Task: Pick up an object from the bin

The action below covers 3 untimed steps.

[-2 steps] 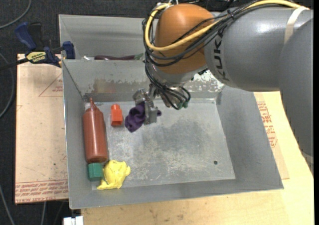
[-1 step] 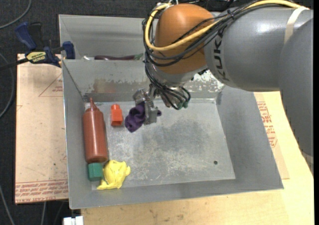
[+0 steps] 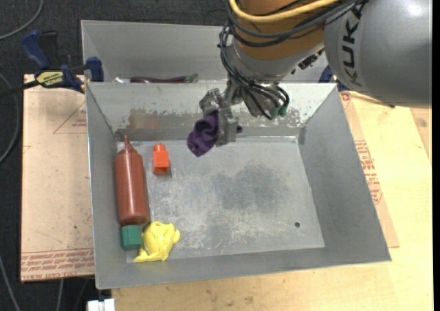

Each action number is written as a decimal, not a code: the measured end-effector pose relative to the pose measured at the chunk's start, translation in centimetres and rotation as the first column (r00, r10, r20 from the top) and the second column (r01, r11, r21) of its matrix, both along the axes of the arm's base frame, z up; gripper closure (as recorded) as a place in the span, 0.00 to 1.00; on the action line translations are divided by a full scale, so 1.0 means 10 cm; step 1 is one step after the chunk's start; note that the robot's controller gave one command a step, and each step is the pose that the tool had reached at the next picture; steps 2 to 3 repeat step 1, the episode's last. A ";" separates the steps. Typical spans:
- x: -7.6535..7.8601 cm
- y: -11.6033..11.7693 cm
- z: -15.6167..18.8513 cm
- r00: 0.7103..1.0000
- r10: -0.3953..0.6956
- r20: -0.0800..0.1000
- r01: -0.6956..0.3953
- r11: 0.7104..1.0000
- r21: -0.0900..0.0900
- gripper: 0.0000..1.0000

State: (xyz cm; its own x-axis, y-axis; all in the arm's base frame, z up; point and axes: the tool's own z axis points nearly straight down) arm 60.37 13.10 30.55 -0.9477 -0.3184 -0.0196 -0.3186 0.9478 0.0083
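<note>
The tool (image 3: 219, 122) pinches a purple crumpled cloth (image 3: 202, 138) between its fingers.

The grey arm (image 3: 385, 34) reaches in from the right, its orange-covered wrist (image 3: 282, 0) pointing down, jaws closed on a purple crumpled thing (image 3: 203, 136).

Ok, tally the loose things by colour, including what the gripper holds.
Purple: 2, crumpled soft piece, held in the gripper, and eggplant-like thing in the back bin
Reddish-brown: 1, squeeze bottle
Orange: 1, small block
Green: 1, small cube
Yellow: 1, crumpled soft lump
Total: 6
</note>
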 end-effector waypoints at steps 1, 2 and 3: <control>0.00 0.00 0.00 1.000 0.000 0.000 0.000 1.000 0.000 1.00; 0.00 0.00 0.00 1.000 0.000 0.000 0.000 1.000 0.000 1.00; 0.00 0.00 0.00 1.000 0.000 0.000 0.000 1.000 0.000 1.00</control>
